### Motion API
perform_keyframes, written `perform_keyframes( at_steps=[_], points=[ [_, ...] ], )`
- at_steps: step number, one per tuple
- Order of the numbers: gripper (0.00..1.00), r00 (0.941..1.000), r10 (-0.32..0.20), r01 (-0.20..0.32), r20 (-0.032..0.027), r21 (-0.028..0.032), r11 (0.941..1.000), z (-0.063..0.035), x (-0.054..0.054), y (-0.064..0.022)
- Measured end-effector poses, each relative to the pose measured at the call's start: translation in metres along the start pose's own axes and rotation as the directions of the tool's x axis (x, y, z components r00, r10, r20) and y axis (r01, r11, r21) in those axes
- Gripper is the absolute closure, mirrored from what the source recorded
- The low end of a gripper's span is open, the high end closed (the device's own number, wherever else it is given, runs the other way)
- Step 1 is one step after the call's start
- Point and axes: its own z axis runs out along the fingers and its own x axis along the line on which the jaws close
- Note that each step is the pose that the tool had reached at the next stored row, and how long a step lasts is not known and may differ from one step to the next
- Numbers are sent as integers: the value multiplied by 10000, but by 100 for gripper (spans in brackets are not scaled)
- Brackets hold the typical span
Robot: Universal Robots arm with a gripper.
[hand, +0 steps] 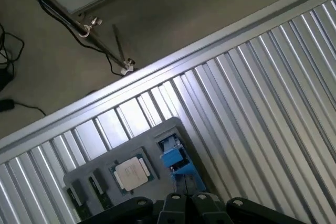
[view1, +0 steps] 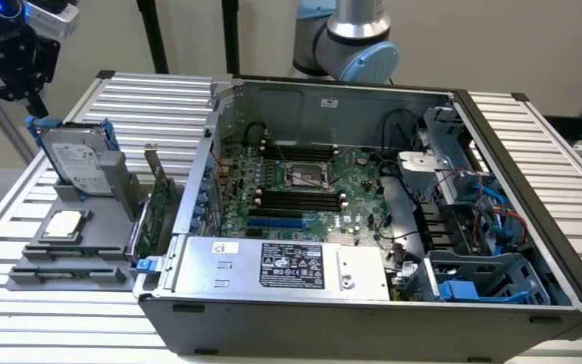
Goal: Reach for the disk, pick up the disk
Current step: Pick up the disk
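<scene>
Arm pose: the arm (view1: 357, 38) rises behind the open computer case (view1: 372, 334), and its black gripper (view1: 34, 112) hangs over the far end of the grey holder block (view1: 58, 262), pointing down. The fingers are clenched on nothing, just above the upper corner of the blue frame of the disk (view1: 73, 161). The disk stands tilted on edge in the holder, label facing the holder's near end. A square chip (view1: 64, 222) lies flat on the holder, nearer than the disk. Clearance: the case wall is just beside the holder; on the holder's other sides the ribbed table (view1: 139, 98) lies bare to its edge.
</scene>
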Motion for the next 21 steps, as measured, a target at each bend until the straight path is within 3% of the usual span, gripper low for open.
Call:
perform_keyframes(
  at_steps=[6, 18, 21],
  points=[
    [89, 9941, -1082, 1082, -38, 2, 9941, -4, 0, 0],
    [89, 9682, -2500, 2500, -90, -7, 9682, -15, -9, -17],
    [89, 9572, -2893, 2893, -104, -1, 9572, -16, -8, -19]
  ],
)
